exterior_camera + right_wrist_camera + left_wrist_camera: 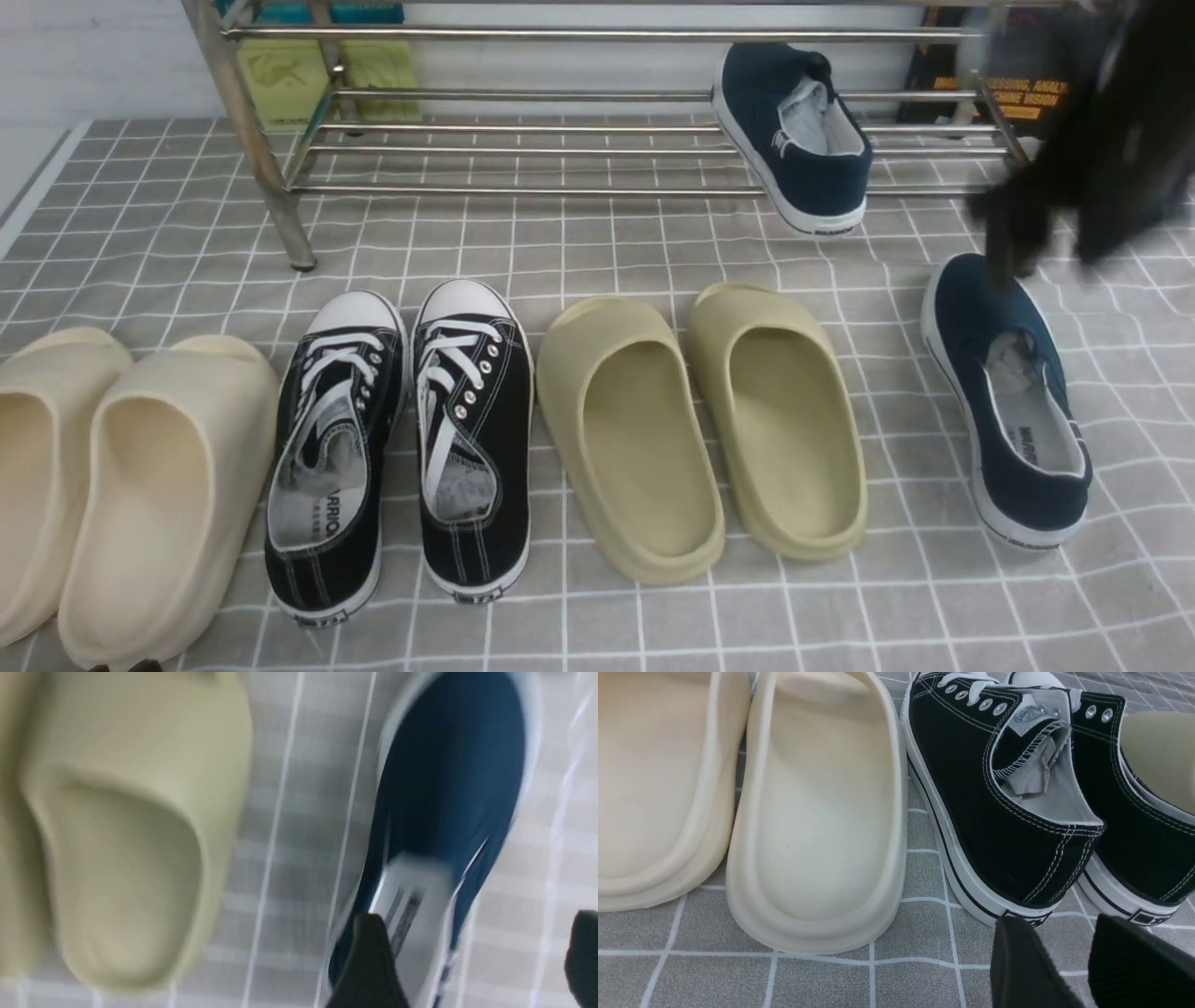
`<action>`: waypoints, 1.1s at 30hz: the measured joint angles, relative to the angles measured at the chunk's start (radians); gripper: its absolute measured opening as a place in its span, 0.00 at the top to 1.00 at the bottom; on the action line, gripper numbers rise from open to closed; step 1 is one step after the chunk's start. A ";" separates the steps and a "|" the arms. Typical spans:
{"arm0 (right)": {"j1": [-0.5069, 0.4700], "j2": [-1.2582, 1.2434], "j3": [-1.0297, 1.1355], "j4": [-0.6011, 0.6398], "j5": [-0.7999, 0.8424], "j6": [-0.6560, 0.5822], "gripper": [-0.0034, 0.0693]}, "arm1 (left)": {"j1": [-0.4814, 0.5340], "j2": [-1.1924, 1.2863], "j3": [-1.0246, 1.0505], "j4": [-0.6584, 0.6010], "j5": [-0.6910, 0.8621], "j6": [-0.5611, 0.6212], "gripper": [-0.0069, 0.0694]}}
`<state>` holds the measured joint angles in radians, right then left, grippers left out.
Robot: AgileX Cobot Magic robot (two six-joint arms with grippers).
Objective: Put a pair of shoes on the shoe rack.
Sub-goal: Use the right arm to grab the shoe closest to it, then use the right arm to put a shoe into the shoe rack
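Note:
One navy slip-on shoe (pixel 794 131) rests tilted on the lower bars of the silver shoe rack (pixel 560 35), heel toward me. The other navy shoe (pixel 1008 401) lies on the floor cloth at the right. It also shows in the right wrist view (pixel 448 779), blurred. My right gripper (pixel 1046 250) is a blurred dark shape above that shoe's toe. In the right wrist view the gripper (pixel 472 926) is open wide and empty, one finger (pixel 369 956) over the shoe's opening. My left gripper (pixel 1057 919) is open and empty, low behind the black sneakers' heels.
On the grey grid cloth (pixel 597 243) stand cream slides (pixel 121 485), black lace-up sneakers (pixel 401 439) and olive slides (pixel 700 420) in a row. The olive slide (pixel 131 835) lies beside the floor navy shoe. Green and black boxes stand behind the rack.

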<state>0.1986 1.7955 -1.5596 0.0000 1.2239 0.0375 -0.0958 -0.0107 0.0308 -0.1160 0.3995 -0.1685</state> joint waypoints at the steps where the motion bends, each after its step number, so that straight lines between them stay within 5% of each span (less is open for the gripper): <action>1: 0.004 0.007 0.104 0.007 -0.033 0.000 0.25 | 0.000 0.000 0.000 0.000 0.000 0.000 0.60; 7: 0.011 0.018 0.285 0.010 -0.244 0.000 0.38 | 0.000 0.000 0.000 0.000 0.000 0.000 0.60; 14: 0.014 0.054 0.320 0.021 -0.302 -0.021 0.91 | 0.000 0.000 0.000 0.000 0.000 0.000 0.60; 21: 0.018 -0.023 0.213 0.016 -0.100 -0.037 0.92 | 0.000 0.000 0.000 0.000 0.000 0.000 0.60; 33: 0.021 0.043 -0.101 -0.048 -0.057 -0.043 0.92 | 0.000 0.000 0.000 0.000 0.000 0.000 0.60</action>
<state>0.2194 1.8382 -1.6604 -0.0477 1.1668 -0.0056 -0.0958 -0.0107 0.0308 -0.1160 0.3995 -0.1685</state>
